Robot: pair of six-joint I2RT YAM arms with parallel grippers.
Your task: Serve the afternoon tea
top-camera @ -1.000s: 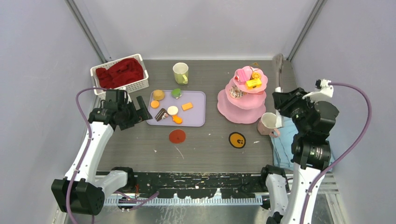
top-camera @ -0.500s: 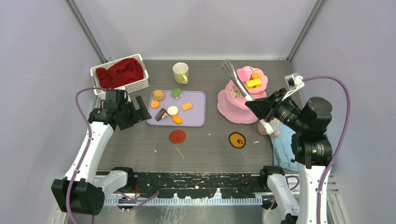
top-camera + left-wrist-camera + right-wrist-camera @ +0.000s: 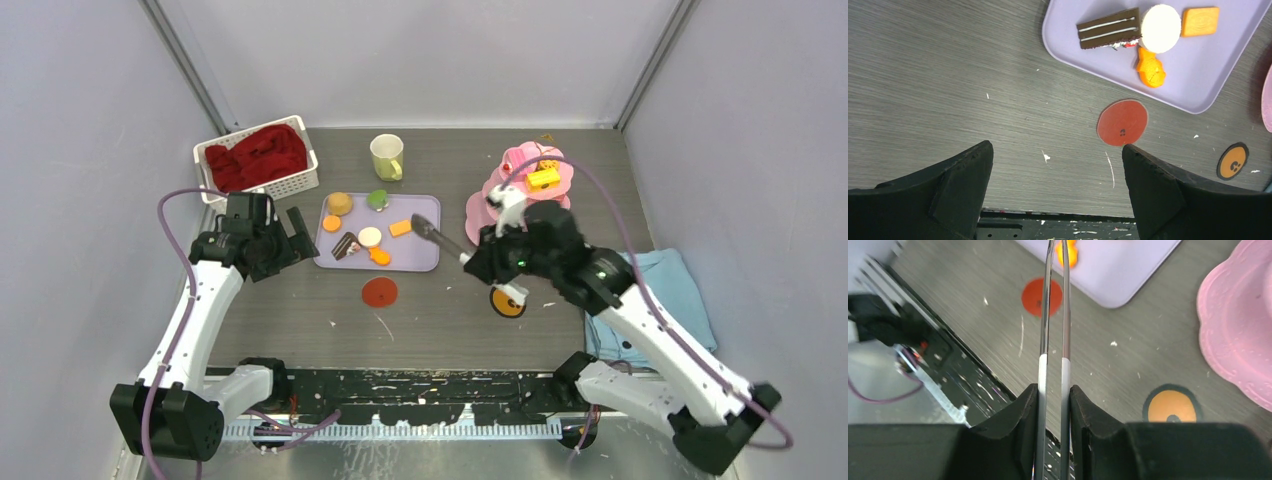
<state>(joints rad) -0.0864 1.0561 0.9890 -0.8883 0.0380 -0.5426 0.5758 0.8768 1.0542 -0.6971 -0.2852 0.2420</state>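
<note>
Our right gripper clamps metal tongs, their tips over the right end of the lilac tray. Our left gripper hangs wide open just left of that tray. On it lie toy pastries; the pink stand is right of it, the yellow-green mug behind.

No readable text, brand or number anywhere. Only small dark marks, too tiny to make out: one on the red disc ahead of the left fingers, another on the orange disc beside the right fingers
</note>
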